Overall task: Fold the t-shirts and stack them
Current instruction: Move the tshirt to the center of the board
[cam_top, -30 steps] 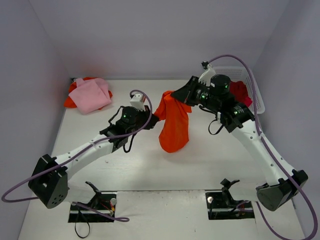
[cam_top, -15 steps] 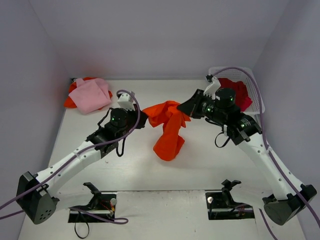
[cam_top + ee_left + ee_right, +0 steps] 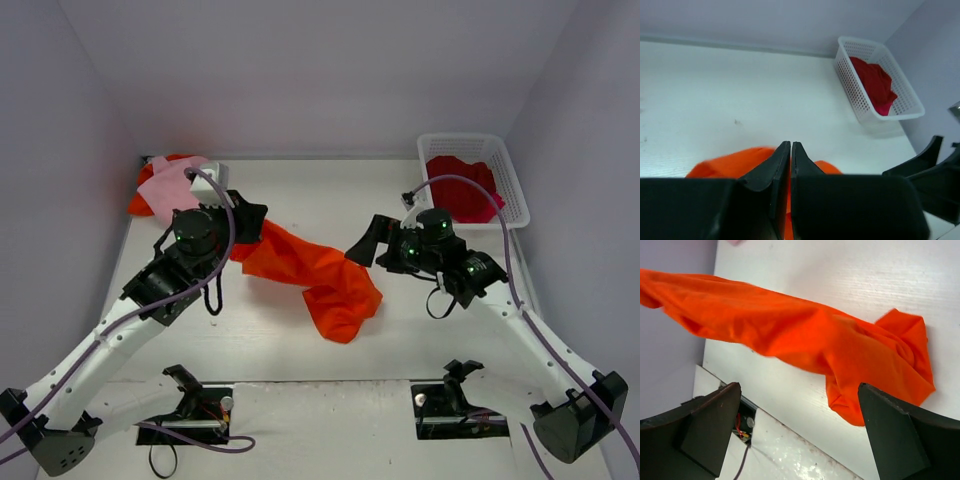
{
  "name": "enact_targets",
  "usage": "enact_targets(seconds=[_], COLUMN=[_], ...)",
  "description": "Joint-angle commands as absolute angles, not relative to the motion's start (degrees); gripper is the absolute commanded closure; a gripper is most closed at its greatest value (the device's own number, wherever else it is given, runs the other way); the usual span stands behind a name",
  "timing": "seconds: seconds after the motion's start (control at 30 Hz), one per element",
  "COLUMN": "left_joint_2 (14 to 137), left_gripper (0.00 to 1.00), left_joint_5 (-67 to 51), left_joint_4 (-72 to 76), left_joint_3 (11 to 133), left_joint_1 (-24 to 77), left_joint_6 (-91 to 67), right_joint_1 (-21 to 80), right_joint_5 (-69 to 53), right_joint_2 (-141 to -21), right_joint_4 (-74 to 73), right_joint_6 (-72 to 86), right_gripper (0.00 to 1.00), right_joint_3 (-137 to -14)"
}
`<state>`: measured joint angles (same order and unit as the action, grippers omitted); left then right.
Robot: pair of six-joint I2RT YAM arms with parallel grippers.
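The orange t-shirt (image 3: pixel 310 275) stretches as a long crumpled band across the table's middle. My left gripper (image 3: pixel 250 225) is shut on its left end, and its right end lies bunched on the table. In the left wrist view the fingers (image 3: pixel 790 146) are pressed together with orange cloth (image 3: pixel 725 165) between and behind them. My right gripper (image 3: pixel 362 245) hangs open just right of the shirt, holding nothing. From the right wrist its fingers (image 3: pixel 797 387) stand wide apart above the shirt (image 3: pixel 805 335). The pink t-shirt (image 3: pixel 170 185) lies at the back left. The crimson t-shirt (image 3: pixel 460 195) is in the basket.
The white lattice basket (image 3: pixel 470 140) stands at the back right by the wall, also in the left wrist view (image 3: pixel 860 107). Some orange cloth (image 3: pixel 135 205) shows under the pink shirt. Two mounts with cables (image 3: pixel 190 400) sit at the near edge.
The right gripper has opened and let go of the orange shirt. The left gripper has pulled its end left and back, drawing the shirt out along the table.
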<state>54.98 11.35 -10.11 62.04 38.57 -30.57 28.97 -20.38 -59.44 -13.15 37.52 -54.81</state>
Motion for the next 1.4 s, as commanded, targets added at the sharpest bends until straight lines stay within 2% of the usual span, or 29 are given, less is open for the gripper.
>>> enact_targets(seconds=[0.0,0.37,0.5,0.53,0.57,0.67,0.9,1.07,1.37], left_joint_2=[54.3,56.9,58.7,60.2,61.1,64.5,70.5,72.2,72.6], left_gripper=[1.0,1.0,1.0,0.87,0.69,0.53,0.51,0.51,0.51], left_joint_5=[12.6,10.0,3.7,1.3,0.4,0.0,-1.2,-0.5,1.9], left_joint_4=[-10.5,-9.1,-6.2,-5.0,-4.3,-1.9,3.2,6.1,5.5], left_joint_3=[66.3,66.3,64.0,62.9,62.1,59.2,55.7,53.7,53.8], left_joint_1=[38.5,38.5,38.7,38.7,38.8,40.0,44.9,47.5,49.9], left_joint_6=[-28.8,-30.8,-35.1,-36.0,-36.8,-39.3,-42.5,-44.5,-44.7], right_joint_1=[29.9,32.7,35.4,36.8,37.5,39.3,43.1,47.0,54.9], right_joint_5=[-20.7,-20.7,-19.6,-19.0,-18.2,-16.1,-10.8,-9.1,-0.8], right_joint_2=[-57.4,-51.9,-48.7,-47.8,-46.2,-43.8,-42.7,-44.7,-56.4], right_joint_4=[-10.5,-10.4,-10.3,-10.4,-10.4,-10.5,-8.4,-1.4,10.5], right_joint_6=[37.8,38.7,41.2,41.8,42.4,44.2,48.5,51.8,56.5], right_gripper=[0.0,0.0,0.01,0.01,0.02,0.05,0.09,0.12,0.15], right_joint_3=[-53.2,-43.6,-38.4,-37.5,-36.7,-34.0,-30.2,-26.5,-22.8])
